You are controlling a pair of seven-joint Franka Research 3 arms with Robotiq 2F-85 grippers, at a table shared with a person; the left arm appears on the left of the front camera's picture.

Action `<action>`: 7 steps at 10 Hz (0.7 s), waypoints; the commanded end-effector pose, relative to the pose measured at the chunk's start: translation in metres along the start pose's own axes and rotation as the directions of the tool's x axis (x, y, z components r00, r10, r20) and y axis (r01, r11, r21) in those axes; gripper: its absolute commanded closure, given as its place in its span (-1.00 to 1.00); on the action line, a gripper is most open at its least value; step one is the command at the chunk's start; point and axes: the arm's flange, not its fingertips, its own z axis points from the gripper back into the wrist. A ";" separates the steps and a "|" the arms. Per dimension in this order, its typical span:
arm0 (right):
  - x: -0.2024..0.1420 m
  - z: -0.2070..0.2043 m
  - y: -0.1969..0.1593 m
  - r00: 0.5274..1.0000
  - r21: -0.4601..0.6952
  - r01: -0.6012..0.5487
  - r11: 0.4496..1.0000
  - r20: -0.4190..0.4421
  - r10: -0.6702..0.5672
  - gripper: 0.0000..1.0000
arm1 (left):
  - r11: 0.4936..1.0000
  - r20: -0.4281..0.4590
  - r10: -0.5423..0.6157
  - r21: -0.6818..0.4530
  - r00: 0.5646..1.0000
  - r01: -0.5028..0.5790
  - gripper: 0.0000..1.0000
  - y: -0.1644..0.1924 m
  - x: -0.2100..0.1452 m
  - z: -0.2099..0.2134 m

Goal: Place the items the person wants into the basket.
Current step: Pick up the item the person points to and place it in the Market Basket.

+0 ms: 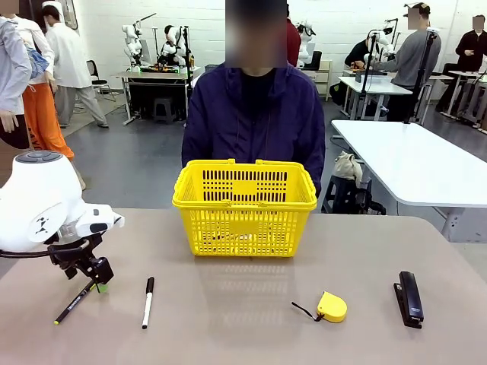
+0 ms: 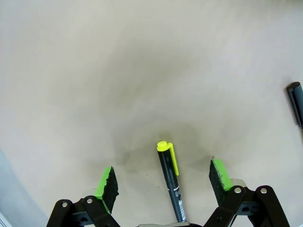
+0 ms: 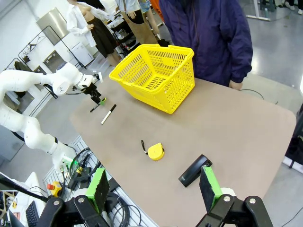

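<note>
Tabletop (image 2: 142, 71), pen (image 2: 171, 182) inside wide-spread left gripper (image 2: 163, 174)

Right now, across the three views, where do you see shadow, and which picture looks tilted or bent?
Left wrist view: a soft dark shadow pools on the table around the pen. Front view: a faint shadow lies before the basket. Right wrist view: the person leans sideways, the whole picture tilted.

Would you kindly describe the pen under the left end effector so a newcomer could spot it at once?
From the yellow basket mid-table, look toward the near edge on the robot's left, where two slim things lie. The pen is the outer one, under the open left end effector: thin and black with a yellow end, unlike the black-capped white marker.
</note>
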 end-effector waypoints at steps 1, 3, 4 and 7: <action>0.000 -0.002 0.000 1.000 0.019 -0.013 1.000 0.026 0.013 -1.00 | 0.999 -0.013 0.040 -0.014 0.999 -0.041 -1.00 -0.011 -0.048 0.006; 0.000 -0.002 0.000 1.000 0.019 -0.013 1.000 0.026 0.013 -1.00 | 0.999 -0.019 0.047 -0.017 0.999 -0.047 -1.00 -0.011 -0.048 0.009; 0.000 -0.002 0.000 1.000 0.019 -0.013 1.000 0.026 0.013 -1.00 | 0.999 -0.021 0.048 -0.019 0.999 -0.049 -1.00 -0.011 -0.048 0.010; 0.000 -0.002 0.000 1.000 0.019 -0.013 1.000 0.026 0.013 -1.00 | 0.998 -0.038 0.052 -0.017 0.998 -0.053 -1.00 -0.011 -0.048 0.009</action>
